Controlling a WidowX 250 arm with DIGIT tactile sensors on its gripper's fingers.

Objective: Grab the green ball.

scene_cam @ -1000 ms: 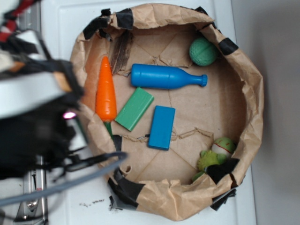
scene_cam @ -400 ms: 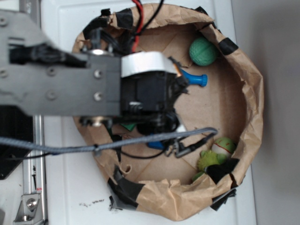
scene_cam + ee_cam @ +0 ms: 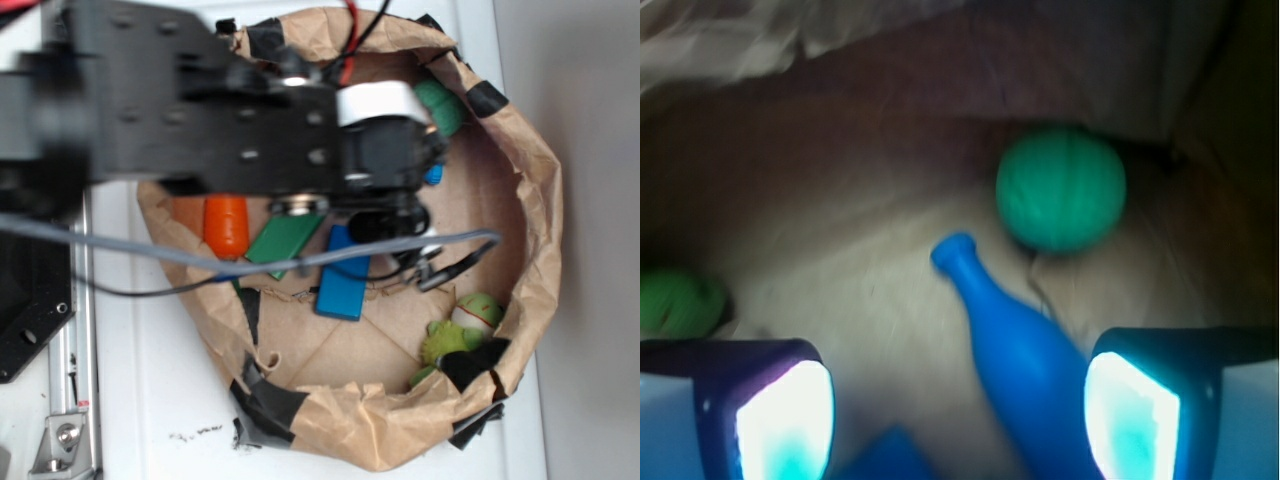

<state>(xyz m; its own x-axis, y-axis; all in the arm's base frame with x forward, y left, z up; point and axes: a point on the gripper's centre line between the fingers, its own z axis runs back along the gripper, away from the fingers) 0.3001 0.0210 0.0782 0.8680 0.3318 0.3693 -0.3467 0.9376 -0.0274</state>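
Green ball [image 3: 1061,190]: matt, rubbery look, faint ridged lines. Blue bottle [image 3: 1025,350]: smooth plastic, slight sheen. Paper bag [image 3: 535,190]: crumpled brown kraft paper, rough, rim patched with black tape [image 3: 486,98]. Frog toy [image 3: 462,328]: moulded, rubbery look. Gripper [image 3: 958,410] fingers [image 3: 785,415]: glossy, brightly lit. Arm [image 3: 200,120]: matt black metal plates.
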